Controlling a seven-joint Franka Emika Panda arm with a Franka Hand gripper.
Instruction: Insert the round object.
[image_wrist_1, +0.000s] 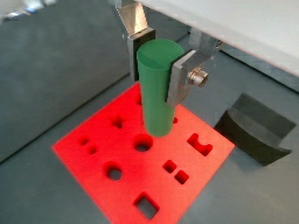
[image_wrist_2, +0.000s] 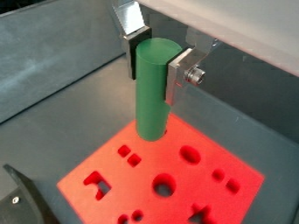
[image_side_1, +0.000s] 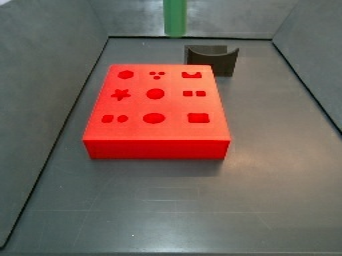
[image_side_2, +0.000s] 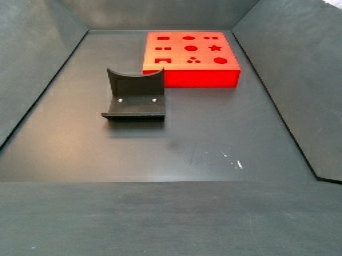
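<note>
— Peg first: where was it in the wrist views?

— Upright and green, clamped between the gripper's silver fingers, which pressed on its upper part from both sides. It hung above the red block, clear of the surface, its lower end over the shaped holes. The other wrist camera showed the same grasp: the peg in the gripper, above the red block.

— And the dark grey curved block?

— In a wrist view it sat on the floor just beside the red block.

— What did the side views give?

— In a side view the peg showed at the far edge, above and beyond the red block, with the curved block near it on the right; the gripper was cut off. In a side view from the opposite end, the red block lay far off and the curved block nearer; neither peg nor gripper appeared.
</note>
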